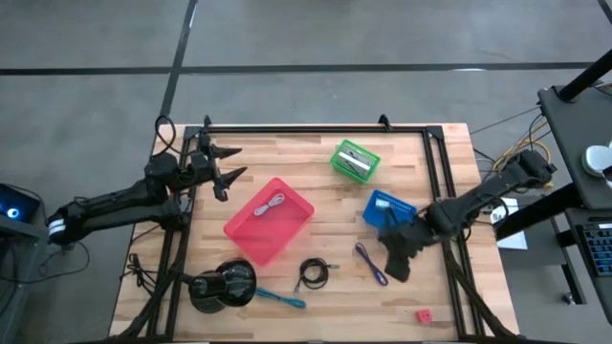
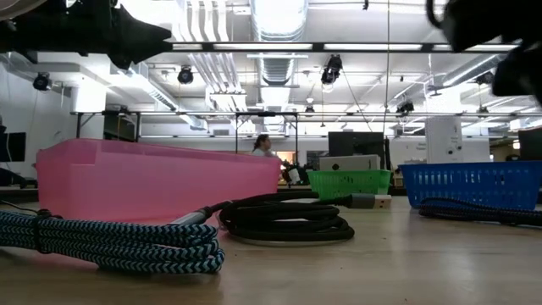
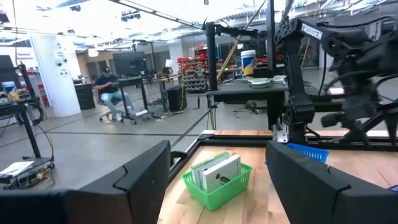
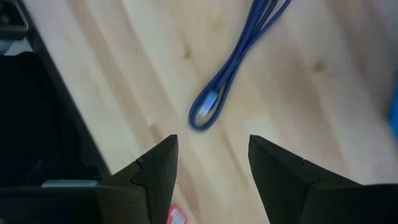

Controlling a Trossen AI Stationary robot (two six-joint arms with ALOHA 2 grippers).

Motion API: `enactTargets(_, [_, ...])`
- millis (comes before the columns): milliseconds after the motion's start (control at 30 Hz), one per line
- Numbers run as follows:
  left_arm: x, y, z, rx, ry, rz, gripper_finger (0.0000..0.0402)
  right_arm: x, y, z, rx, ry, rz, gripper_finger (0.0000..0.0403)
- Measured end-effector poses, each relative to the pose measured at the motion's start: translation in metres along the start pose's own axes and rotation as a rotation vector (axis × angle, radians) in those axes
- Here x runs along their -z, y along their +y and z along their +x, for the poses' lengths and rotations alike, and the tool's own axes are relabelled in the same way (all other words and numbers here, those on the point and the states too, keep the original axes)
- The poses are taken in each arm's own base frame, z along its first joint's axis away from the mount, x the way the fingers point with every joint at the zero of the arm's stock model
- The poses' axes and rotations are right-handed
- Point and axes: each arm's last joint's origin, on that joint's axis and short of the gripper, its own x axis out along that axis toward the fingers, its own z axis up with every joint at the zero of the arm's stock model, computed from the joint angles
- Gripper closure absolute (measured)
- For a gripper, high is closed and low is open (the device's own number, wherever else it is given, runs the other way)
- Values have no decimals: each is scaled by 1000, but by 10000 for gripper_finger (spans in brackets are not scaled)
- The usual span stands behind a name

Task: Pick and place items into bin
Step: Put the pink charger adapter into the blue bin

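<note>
Overhead, the wooden bench [image 1: 316, 239] carried a pink bin [image 1: 269, 221] at its middle with a whitish cord [image 1: 274, 203] lying inside. A green basket [image 1: 355, 160] holding a pale flat packet sat toward the far edge, and a blue basket [image 1: 387, 209] stood to its right. Near the front lay a coiled black cord [image 1: 313, 273], a teal braided cord [image 1: 279, 298], a large black round object [image 1: 223, 284] and a small red block [image 1: 422, 314].

The right gripper [image 1: 399, 260] hung over the purple cord [image 4: 231, 67], fingers [image 4: 155, 171] spread and empty, the cord's plug end just beyond their tips. The left gripper [image 1: 228, 168] hovered at the bench's far left corner, well clear of the bin, fingers [image 3: 308, 174] spread wide and holding nothing.

White lettering on the right arm in the left wrist view read roughly "TROSSEN". A seated person [image 3: 111, 94] showed in the room beyond.
</note>
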Motion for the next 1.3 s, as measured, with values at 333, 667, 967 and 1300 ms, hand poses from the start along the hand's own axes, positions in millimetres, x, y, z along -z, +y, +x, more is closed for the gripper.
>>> enactTargets(333, [-1, 0, 0, -3, -16, -154, 155, 56, 34, -4, -8, -57, -64, 223])
enactTargets(667, [-7, 1, 0, -4, -76, -149, 155, 107, 86, -40, -58, -232, -525, 225])
enactTargets(967, [-9, 2, 1, -21, -97, -150, 155, 122, 107, -33, 207, -44, -549, 225])
enactTargets(1300, [-14, 3, 3, -39, -150, -149, 155, 133, 117, 11, 320, 15, -616, 224])
